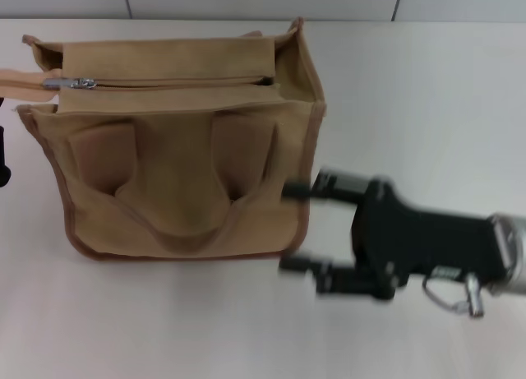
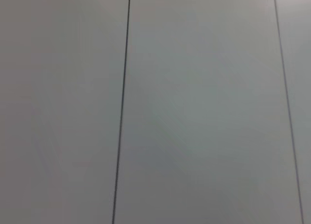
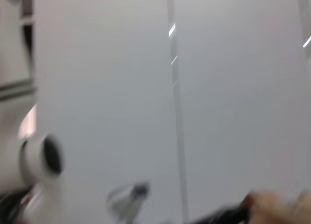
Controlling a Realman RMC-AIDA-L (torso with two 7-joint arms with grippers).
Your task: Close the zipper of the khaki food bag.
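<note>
One right claw (image 1: 300, 229) gapes open beside the khaki food bag (image 1: 177, 161)

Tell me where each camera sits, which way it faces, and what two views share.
Head view: above, looking down at the khaki food bag on the table; right gripper, jaws apart, beside the bag.
Left wrist view: faces a pale seamed panel; no robot parts.
Right wrist view: same kind of panel; blurred robot parts at the edge.
Shared: both wrist views show seamed panels.

pale table (image 1: 427, 91), grey panelled wall (image 2: 194, 107)
</note>
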